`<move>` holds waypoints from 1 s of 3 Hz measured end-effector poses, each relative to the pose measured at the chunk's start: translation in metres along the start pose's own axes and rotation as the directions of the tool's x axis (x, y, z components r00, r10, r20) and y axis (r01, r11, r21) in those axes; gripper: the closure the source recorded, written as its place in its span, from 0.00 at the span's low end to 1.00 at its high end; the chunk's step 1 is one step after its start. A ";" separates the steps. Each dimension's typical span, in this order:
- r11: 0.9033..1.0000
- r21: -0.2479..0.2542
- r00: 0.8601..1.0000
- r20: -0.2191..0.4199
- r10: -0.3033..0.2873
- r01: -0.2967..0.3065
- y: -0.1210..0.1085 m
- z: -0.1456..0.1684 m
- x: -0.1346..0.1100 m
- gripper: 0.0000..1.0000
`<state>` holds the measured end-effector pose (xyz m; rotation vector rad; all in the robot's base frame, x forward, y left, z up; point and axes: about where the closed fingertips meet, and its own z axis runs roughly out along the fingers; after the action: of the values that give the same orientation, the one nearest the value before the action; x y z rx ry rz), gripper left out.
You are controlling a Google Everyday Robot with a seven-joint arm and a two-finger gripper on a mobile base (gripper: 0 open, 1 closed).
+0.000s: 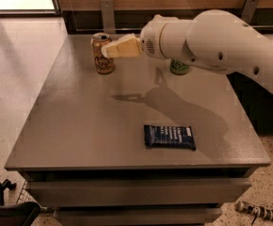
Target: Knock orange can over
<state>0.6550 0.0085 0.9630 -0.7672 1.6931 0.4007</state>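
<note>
**At the far end of the flat grey worktop (pixel 80 126): push high, not low**

Near the far left corner, the small orange-tan aluminium can with dark lettering (pixel 104 66) stands upright, not yet toppled. The cream wedge-shaped tool (pixel 104 51) on the bulky white arm (pixel 212 36) hangs level with the can's upper half. Its tip overlaps the can from the arm's side. From where I stand I cannot tell whether it touches, nor whether the tool is wide or narrow.

To do this well, I'd say the push should go away from the arm and land high, near the silver rim, so the can tips rather than skids. A short, steady sweep looks enough. The green can (pixel 179 68) half hidden behind the arm and the dark blue wrapped bar (pixel 169 136) near the front lie well apart from that path.
</note>
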 end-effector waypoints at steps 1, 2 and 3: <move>1.000 -0.003 0.998 0.049 0.030 -0.029 -0.001 0.040 0.005 0.00; 0.998 -0.036 0.995 0.083 0.063 -0.060 0.009 0.076 0.013 0.00; 0.993 -0.072 0.989 0.115 0.097 -0.089 0.018 0.102 0.021 0.00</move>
<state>0.7149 0.0800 0.9133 -0.7009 1.6144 0.5597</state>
